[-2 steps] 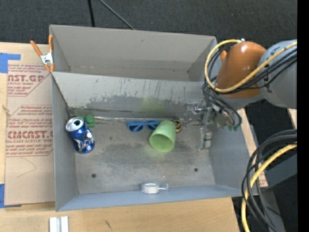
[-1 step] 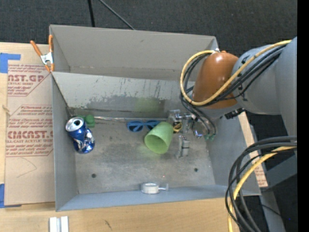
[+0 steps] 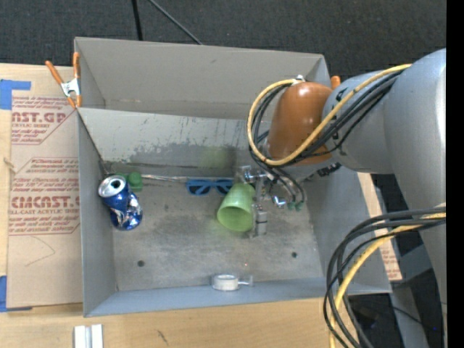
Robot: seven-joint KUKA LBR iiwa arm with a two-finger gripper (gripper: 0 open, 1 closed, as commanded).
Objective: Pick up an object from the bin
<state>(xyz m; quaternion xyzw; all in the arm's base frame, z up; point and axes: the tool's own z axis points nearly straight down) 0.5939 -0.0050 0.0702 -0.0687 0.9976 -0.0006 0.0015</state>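
A grey metal bin (image 3: 181,75) is seen from above, with a few loose things spread over its scuffed floor. A large grey robot arm (image 3: 395,122) reaches in from the right. A rounded orange cover (image 3: 297,118) sits at its wrist, and yellow and black cables (image 3: 264,111) loop around that cover.

Below the cover, the metal pincer (image 3: 259,220) hangs low over the floor, a little right of the bin's middle. A light green plastic cup (image 3: 235,209) lies on its side just beside the pincer, touching its left edge or nearly so. The cup's wide mouth faces down and to the left, toward the near wall. Whether the pincer is wide or narrow cannot be told from here, nor whether any part of it has hold of the cup.

Just to the far left of the cup lies a pair of blue plastic sunglasses (image 3: 205,188), close to the foot of the far wall. Well apart from these, at the left side of the floor, a crushed blue and silver drinks can (image 3: 120,201) lies tilted. A small green round cap (image 3: 135,181) sits just beside the can's far end. A small white ring-shaped thing (image 3: 225,282) rests against the near wall, well apart from the pincer and the cup.
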